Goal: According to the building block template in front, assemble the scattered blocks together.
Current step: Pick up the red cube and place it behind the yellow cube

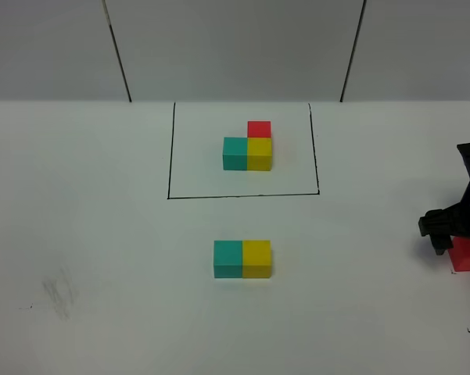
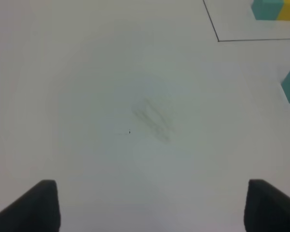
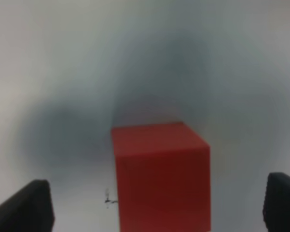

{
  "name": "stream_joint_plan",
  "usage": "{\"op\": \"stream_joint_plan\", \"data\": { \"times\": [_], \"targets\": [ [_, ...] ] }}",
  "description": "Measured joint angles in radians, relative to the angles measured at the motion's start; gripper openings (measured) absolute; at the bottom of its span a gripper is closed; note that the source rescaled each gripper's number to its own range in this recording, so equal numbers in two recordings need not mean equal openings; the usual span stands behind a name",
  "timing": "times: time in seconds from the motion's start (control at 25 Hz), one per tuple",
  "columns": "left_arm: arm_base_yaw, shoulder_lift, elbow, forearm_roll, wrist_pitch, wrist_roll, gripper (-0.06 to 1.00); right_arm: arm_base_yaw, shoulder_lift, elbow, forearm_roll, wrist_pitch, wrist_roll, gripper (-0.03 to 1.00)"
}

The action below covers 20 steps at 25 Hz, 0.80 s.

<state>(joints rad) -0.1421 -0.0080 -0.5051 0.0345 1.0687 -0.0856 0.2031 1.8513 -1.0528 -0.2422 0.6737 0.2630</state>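
We are looking down on a white table (image 1: 102,234) where the building block template (image 1: 248,147) is sitting inside its black outline (image 1: 242,195) at the far middle. Its teal and yellow cubes are side by side, and its red one is touching the yellow from behind.

Nearer the camera, two of the scattered blocks, the teal cube (image 1: 227,259) and the yellow cube (image 1: 257,258), are lying flush against each other. The red cube (image 1: 469,256) is sitting well apart from them at the right edge of the overhead view, cut off by the frame and partly covered by the dark arm above it.

The right gripper (image 3: 153,208) is hanging over that cube with its jaws spread wide. In its own blurred wrist view we are seeing bare table on both sides between the cube and the fingers (image 3: 24,208), so nothing is being pinched. Only the finger ends are showing, at the picture's corners.

The left gripper (image 2: 152,208) is out of the overhead view. Its wrist camera is showing the jaws spread over bare table near a faint grey smudge (image 2: 154,118), with nothing between them. A corner of the outline and slices of the template and the teal cube are peeking in at that picture's edge.
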Motion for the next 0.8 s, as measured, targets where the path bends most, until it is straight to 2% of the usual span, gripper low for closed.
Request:
{"op": "stream_joint_plan", "data": {
  "times": [0.52,0.64,0.8],
  "targets": [
    [0.0,0.0,0.0,0.0,0.0,0.0,0.7,-0.031,0.044,0.0,0.01,-0.042,-0.044,0.77],
    [0.0,0.0,0.0,0.0,0.0,0.0,0.7,-0.039,0.044,0.0,0.018,-0.042,-0.061,0.7],
    [0.0,0.0,0.0,0.0,0.0,0.0,0.7,-0.04,0.044,0.0,0.032,-0.033,-0.089,0.54]
  ]
}}
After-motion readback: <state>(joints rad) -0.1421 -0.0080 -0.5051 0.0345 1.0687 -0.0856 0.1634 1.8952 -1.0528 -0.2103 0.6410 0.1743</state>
